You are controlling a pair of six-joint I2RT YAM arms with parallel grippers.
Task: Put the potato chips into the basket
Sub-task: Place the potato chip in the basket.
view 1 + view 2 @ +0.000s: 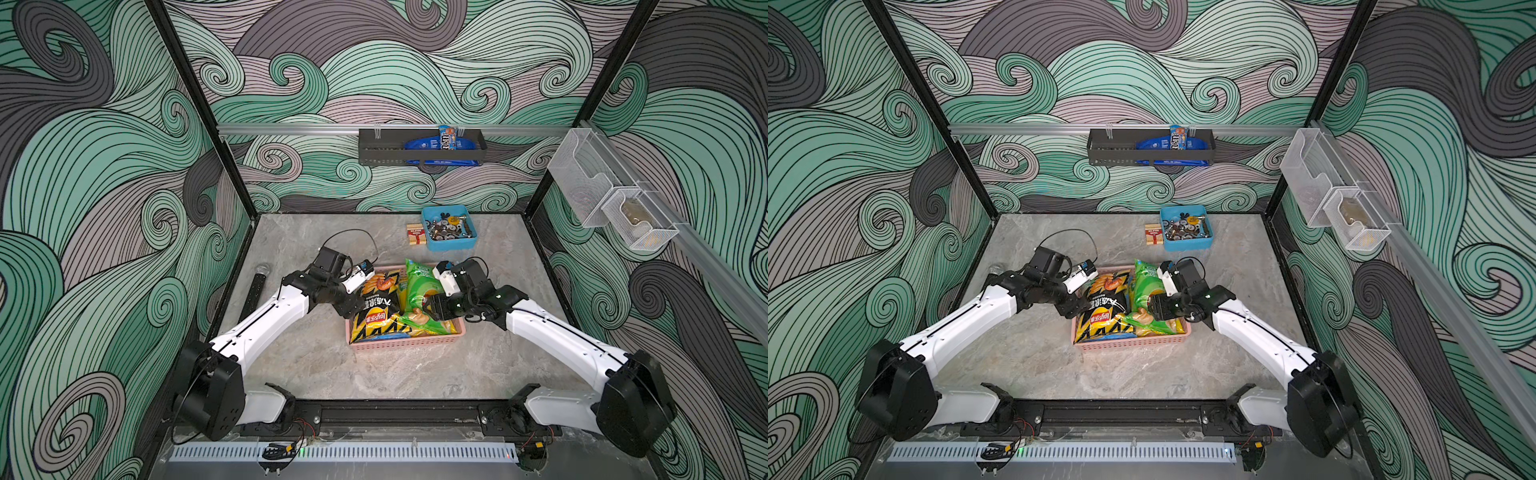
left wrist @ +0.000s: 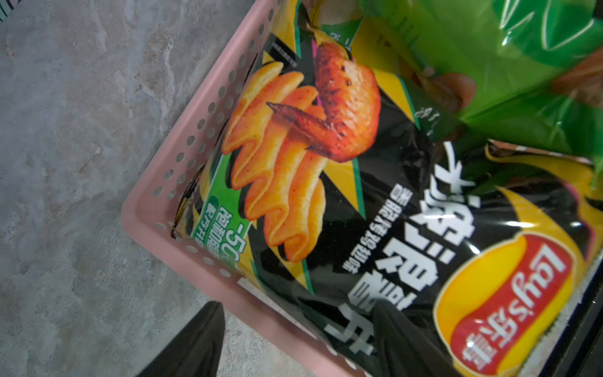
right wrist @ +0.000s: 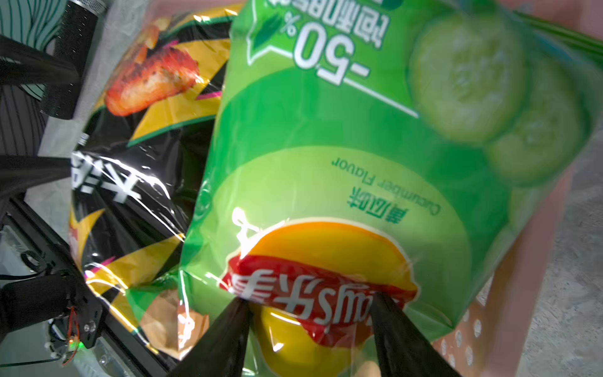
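While both arms reach in over the pink basket [image 1: 405, 344], every chip bag in sight sits inside it, on a grey, marbled stone-look tabletop [image 1: 316, 374]. Left gripper [image 2: 297, 346]: fingers spread, nothing pinched. One finger [image 2: 195, 342] hangs outside the basket wall over bare tabletop, the other over the black bag [image 2: 375, 228]. That bag lies flat just ahead of them along the basket's side. Right gripper [image 3: 310, 329]: fingers apart, with the logo end of the green bag [image 3: 326, 147] between them. Both tips touch the foil and it creases there, but I cannot tell if they squeeze it. The green bag tilts up and away from these fingers, its far end rising at the basket's far rim in both top views, its side overlapping the black bag. Under the right fingers a yellow bag [image 1: 428, 328] lies deeper in the basket. Well beyond both sets of fingers stands a blue tub [image 1: 451, 246] of metal parts, with a small red-and-cream box [image 1: 416, 234] just beside it. Out past the left fingers, near the table edge, lies a black cylinder [image 1: 254, 293]. Walls [image 1: 83, 187] on three sides show swirling green, grey and mauve waves, with black frame posts in the corners. The back wall has an aluminium rail [image 1: 291, 129] carrying a dark rack [image 1: 378, 150] with blue packets. Clear mesh bins [image 1: 598, 199] hang on the wall at the right fingers' side.
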